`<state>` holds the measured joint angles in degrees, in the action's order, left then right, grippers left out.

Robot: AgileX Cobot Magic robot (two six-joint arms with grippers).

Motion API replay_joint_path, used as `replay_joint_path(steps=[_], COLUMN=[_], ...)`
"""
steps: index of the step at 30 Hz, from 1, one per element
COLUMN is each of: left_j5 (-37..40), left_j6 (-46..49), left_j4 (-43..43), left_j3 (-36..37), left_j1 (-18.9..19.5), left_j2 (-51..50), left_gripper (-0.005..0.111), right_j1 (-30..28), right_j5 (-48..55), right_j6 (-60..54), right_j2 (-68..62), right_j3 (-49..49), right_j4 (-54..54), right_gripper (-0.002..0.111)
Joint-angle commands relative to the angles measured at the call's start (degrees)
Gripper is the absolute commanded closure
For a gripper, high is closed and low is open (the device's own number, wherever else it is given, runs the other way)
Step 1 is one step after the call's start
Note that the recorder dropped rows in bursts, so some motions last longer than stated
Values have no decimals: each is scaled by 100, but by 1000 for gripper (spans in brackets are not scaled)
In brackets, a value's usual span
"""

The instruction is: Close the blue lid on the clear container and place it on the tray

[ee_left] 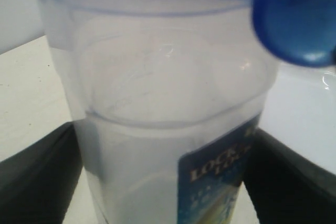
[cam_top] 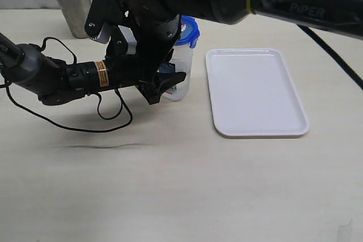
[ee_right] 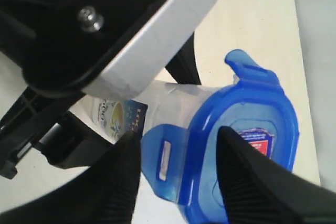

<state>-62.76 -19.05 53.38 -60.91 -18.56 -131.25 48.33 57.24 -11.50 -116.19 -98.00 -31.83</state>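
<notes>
Blue lid; clear container, blue-white label; white tray.

You're looking at a container of smooth, translucent plastic with a glossy printed label, a lid of shiny blue plastic, a tray of smooth white plastic with a faint sheen, a cup of dull brushed metal, and a matt, pale, faintly wood-grained table.

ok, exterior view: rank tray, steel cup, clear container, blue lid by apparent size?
1. tray, clearly largest
2. steel cup
3. clear container, mostly hidden, so cup versus container is unsure
4. blue lid, only an edge shows
</notes>
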Motion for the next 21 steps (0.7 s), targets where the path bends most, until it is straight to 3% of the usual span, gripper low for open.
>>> replay_joint_path(steps=[1,21], left_j5=[26,-11], left_j6=[78,78], left_j4=[-8,3], left_j3=[16,16], left_j1=[-15,-15], left_j2=[-17,-17], left_gripper=[107,107], right_j1=[-36,-26], right_j5=[421,245], right_j6=[-28,-31], right_j2=[-301,-512], right_j3=[90,605], right_j4=[242,90], right_gripper=[78,76])
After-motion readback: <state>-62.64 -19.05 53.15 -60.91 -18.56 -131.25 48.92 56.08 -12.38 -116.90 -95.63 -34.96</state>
